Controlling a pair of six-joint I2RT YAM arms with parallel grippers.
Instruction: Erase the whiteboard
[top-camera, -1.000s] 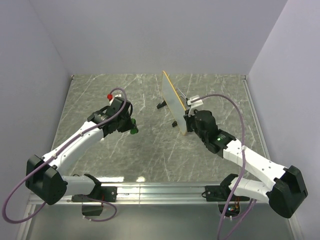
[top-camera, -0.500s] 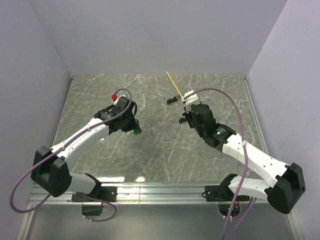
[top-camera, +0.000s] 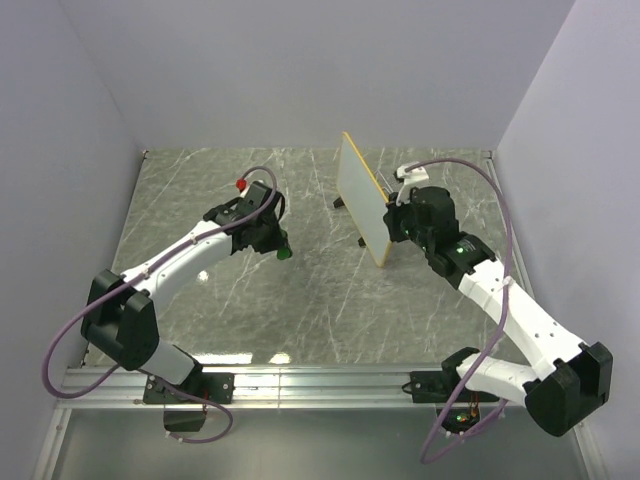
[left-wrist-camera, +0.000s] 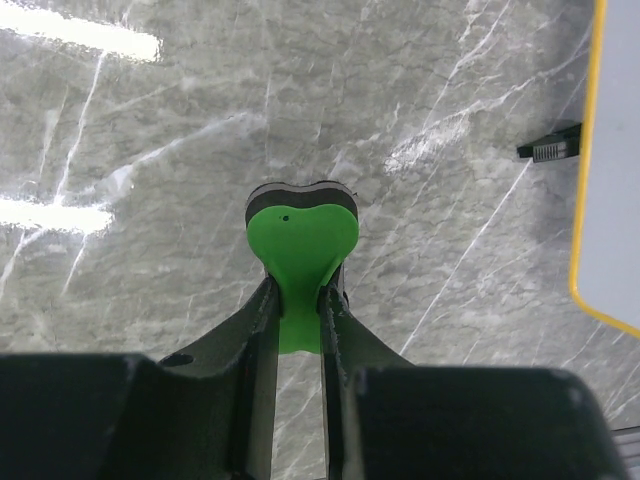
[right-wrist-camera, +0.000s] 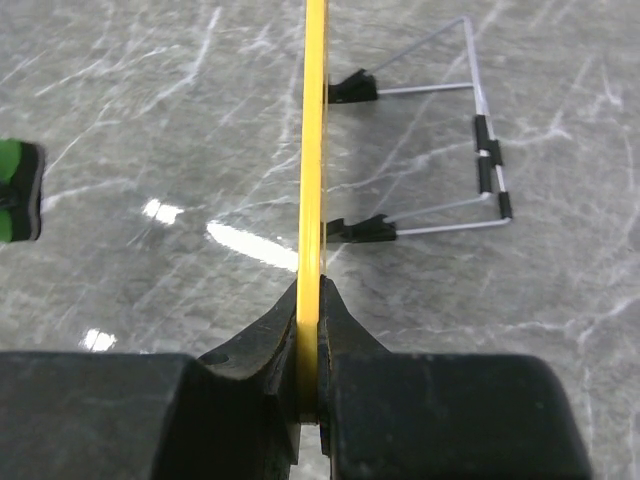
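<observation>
Pale, plain walls close in three sides of a grey, marble-patterned worktop (top-camera: 180, 190) veined with white, and light glares off it in streaks in the left wrist view. The whiteboard (top-camera: 362, 200) stands on edge in the upper middle of the top view, slightly right of centre, with its blank white face turned toward the left of the frame and its yellow-orange frame showing along the edges. The right arm (top-camera: 500, 300) reaches up from the lower right, and its jaws are closed on the board's frame. In the right wrist view the thin yellow edge rises straight from between the two dark fingers (right-wrist-camera: 268, 340) at bottom centre. A wire stand (right-wrist-camera: 485, 150) with small black feet juts from the board's far side, and the pictures do not settle whether those feet touch the worktop. The left arm (top-camera: 170, 265) comes in from the lower left, and its jaws are clamped on a small green eraser (left-wrist-camera: 300, 245) with a dark pad on its far face. The eraser sits left of centre in the top view, well apart from the board, with bare worktop between them. In the left wrist view the board's rounded corner appears at the right edge.
</observation>
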